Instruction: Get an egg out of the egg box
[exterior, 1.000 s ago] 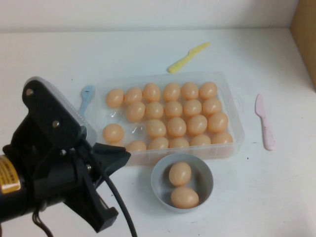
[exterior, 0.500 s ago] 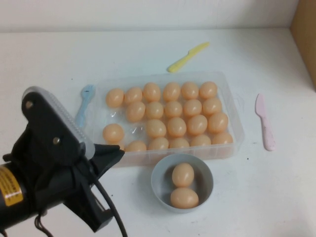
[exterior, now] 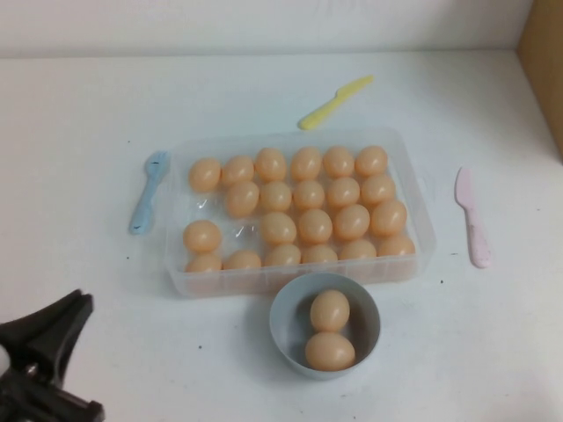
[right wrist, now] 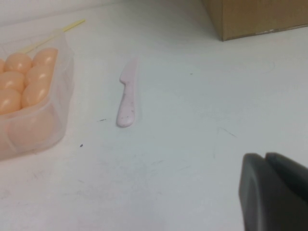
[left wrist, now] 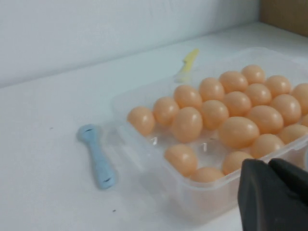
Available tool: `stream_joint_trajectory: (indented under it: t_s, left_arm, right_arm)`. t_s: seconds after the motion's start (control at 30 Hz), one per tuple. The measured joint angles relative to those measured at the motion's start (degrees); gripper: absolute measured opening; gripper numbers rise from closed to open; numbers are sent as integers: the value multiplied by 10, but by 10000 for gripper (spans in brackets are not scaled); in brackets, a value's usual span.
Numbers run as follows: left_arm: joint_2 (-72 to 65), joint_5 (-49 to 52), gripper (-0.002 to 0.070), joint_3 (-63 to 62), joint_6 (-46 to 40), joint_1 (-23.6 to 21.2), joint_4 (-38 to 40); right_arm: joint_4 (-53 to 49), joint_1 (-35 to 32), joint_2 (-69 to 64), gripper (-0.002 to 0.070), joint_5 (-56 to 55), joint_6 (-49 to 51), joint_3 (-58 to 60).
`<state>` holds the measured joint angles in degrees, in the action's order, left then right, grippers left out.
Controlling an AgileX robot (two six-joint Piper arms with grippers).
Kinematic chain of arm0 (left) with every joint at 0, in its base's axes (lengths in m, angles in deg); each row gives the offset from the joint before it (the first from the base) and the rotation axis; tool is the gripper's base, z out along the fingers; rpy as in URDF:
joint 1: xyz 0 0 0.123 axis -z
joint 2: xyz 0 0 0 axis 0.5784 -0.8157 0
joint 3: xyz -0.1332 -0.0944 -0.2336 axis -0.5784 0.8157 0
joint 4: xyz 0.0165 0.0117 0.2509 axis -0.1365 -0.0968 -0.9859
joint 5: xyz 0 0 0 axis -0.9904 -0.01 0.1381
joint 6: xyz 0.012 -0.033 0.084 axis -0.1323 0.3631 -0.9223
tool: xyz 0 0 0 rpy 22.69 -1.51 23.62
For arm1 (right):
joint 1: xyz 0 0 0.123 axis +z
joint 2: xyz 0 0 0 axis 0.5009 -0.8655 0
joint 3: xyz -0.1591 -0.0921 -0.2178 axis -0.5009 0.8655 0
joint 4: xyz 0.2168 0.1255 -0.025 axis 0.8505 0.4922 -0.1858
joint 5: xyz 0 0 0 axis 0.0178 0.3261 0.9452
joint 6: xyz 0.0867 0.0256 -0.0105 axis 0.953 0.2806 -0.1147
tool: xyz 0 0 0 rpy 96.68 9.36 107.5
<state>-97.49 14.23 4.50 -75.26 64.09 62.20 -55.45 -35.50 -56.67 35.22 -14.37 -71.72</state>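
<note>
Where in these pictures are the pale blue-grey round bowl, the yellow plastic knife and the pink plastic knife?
Pale blue-grey round bowl (exterior: 280,318): high view, on its left wall.
Yellow plastic knife (exterior: 334,102): high view, on the blade's middle.
Pink plastic knife (right wrist: 127,99): right wrist view, on the middle of its length.

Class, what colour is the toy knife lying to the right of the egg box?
Pale pink; the knife shows best in the high view.
</note>
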Motion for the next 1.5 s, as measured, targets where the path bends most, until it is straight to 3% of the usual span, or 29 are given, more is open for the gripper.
stream_joint_trajectory:
  t_s: [0.4, 0.5, 1.0, 1.5]
  left_arm:
    - [192, 38, -3, 91, 25, -239, -7]
    - [245, 87, -3, 94, 35, -275, -29]
    - [353, 330, -3, 95, 50, -283, -51]
    - [353, 337, -3, 95, 51, -283, -52]
  right_arm:
    - [0, 0, 0, -19, 0, 0, 0]
    - [0, 0, 0, -19, 0, 0, 0]
    - [0, 0, 0, -19, 0, 0, 0]
    - [0, 0, 0, -19, 0, 0, 0]
